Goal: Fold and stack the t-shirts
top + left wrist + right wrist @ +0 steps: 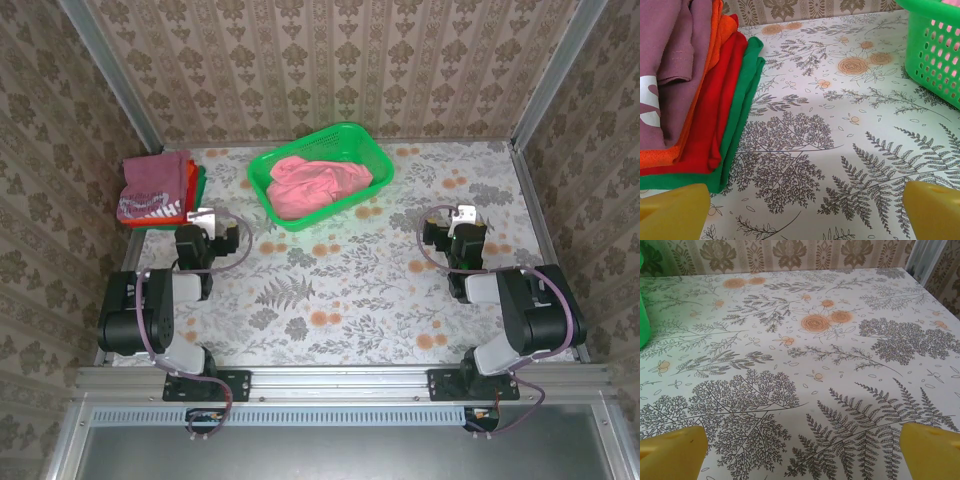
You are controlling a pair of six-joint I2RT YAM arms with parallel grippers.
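A crumpled salmon-pink t-shirt (315,184) lies inside the green mesh basket (262,186) at the back middle. At the back left sits a stack of folded t-shirts (158,190): maroon with white print (667,75) on top, then red-orange (715,100) and green (742,105) beneath. My left gripper (201,216) rests low just in front of the stack, open, its yellow fingertips (675,212) wide apart over bare table. My right gripper (464,215) rests low at the right, open too, yellow fingertips (932,450) spread with nothing between them.
The table (350,290) has a floral, fern-print cover. Patterned walls and metal posts (545,70) enclose it on three sides. The basket's wall (935,55) stands at the right of the left wrist view. Free room lies between the two arms.
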